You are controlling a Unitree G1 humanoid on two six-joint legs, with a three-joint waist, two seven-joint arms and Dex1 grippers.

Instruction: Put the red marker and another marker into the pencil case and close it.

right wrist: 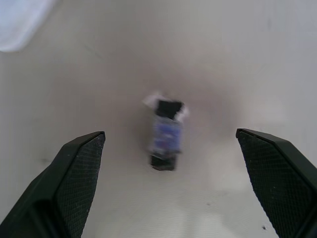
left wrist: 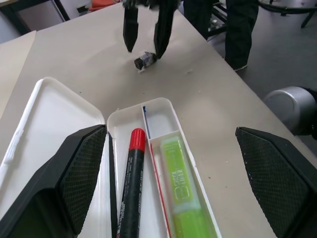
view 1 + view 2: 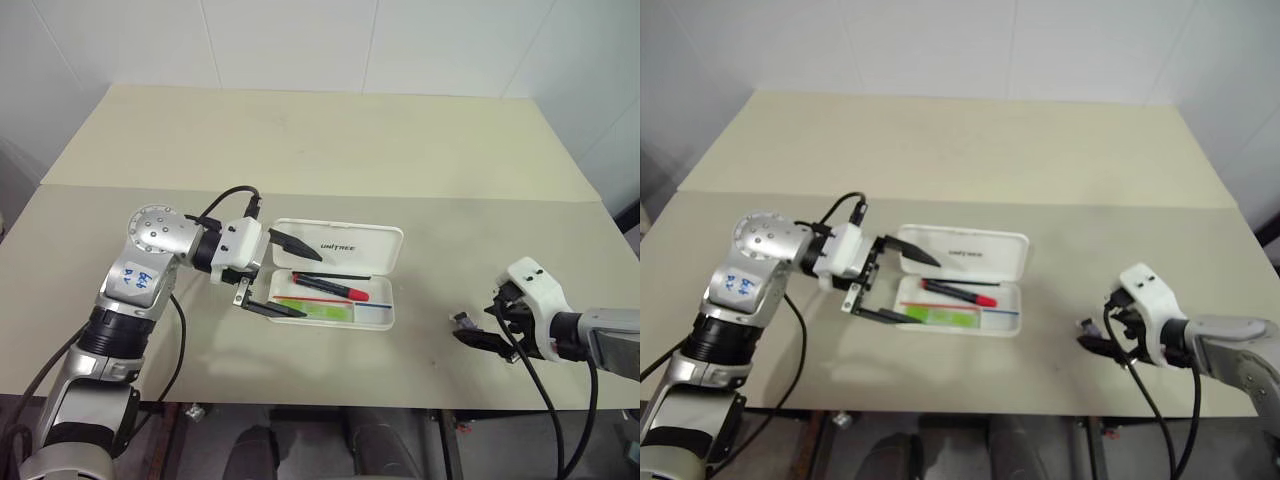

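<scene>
Two markers lie inside the white rectangular hard-plastic pencil case [image 3: 385, 318], which sits open near the middle of the beige bench [image 3: 330, 150], its lid [image 3: 345, 245] with black lettering laid back flat toward the far side. The slim black marker with its bright red cap [image 3: 335, 288] rests in the compartment nearer the lid, and the chunky lime-green highlighter [image 3: 315, 310] fills the narrower compartment along the near wall, a thin divider between them. The left hand [image 3: 285, 275] hovers at the case's left end, its two black fingers spread wide and empty, one over the lid's corner and one by the tray's near corner. Well to the right, close to the bench's near edge, the right hand [image 3: 480, 335] points down with fingers released and spread on either side of a small dark grey object with a bluish label [image 1: 166, 136] lying on the bench. Bare bench stretches between the case and that object, and across the whole far half.
</scene>
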